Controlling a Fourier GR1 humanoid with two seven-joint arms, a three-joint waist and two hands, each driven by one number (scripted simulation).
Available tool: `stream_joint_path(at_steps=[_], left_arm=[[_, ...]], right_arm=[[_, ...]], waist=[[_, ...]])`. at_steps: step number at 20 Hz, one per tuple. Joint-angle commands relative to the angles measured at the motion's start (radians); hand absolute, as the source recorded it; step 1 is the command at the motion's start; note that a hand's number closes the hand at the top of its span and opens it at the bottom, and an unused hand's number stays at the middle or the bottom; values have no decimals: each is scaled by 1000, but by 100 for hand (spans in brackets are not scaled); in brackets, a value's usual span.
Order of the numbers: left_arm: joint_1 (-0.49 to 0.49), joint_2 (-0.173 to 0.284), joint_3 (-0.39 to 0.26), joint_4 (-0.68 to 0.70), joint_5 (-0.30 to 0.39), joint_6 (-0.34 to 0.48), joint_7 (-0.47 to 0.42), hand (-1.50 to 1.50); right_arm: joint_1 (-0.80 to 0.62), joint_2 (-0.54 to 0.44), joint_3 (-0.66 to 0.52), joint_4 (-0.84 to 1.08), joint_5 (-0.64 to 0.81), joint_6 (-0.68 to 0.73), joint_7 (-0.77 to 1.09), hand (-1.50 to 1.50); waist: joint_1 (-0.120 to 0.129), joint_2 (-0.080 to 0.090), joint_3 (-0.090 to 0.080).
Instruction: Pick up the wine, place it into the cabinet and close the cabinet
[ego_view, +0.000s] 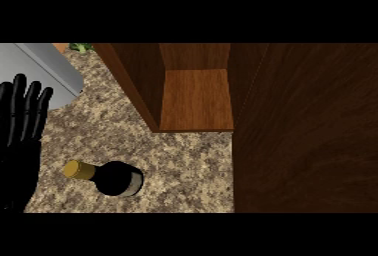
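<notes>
The wine bottle (111, 177) stands on the speckled counter at lower left; I look down on its dark body and gold-capped neck. My left hand (21, 125) shows at the left edge, open, fingers straight and pointing up, a little left of the bottle and not touching it. The wooden cabinet (193, 97) stands open behind the bottle, its lit shelf bare. Its dark door (306, 130) fills the right side of the view, swung out toward me. My right hand does not show.
A grey sloped surface (44, 67) lies at the upper left, with something green (80, 47) and orange behind it. Speckled counter (184, 170) stretches between the bottle and the cabinet's front edge.
</notes>
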Motion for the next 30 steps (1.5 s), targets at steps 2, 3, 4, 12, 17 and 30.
stream_joint_path(at_steps=[2, 3, 4, 12, 17, 30], left_arm=[[76, -46, -44, 0, -64, 25, -70, -150], [113, -103, -140, -92, -161, 93, -12, -150], [108, -104, -159, -141, -199, 118, 39, -150], [251, -108, -566, -143, -67, 456, 49, -150], [219, -108, -795, -205, -243, 642, 149, -150], [86, -107, -941, -271, -538, 843, 455, -150]], right_arm=[[95, 29, 13, -46, -12, 15, -62, -150], [130, 62, 75, -77, 21, -2, -48, -150], [182, 44, 85, -153, 26, 16, -29, -150], [239, -15, 185, -253, -102, 137, 141, -150], [217, -41, 151, -312, -131, 136, 239, -150], [90, -15, 156, -430, -120, 56, 473, -150]], waist=[[7, 18, -28], [8, 16, -28], [5, 15, -28], [5, 13, -28], [9, 15, -27], [11, 17, -28]])
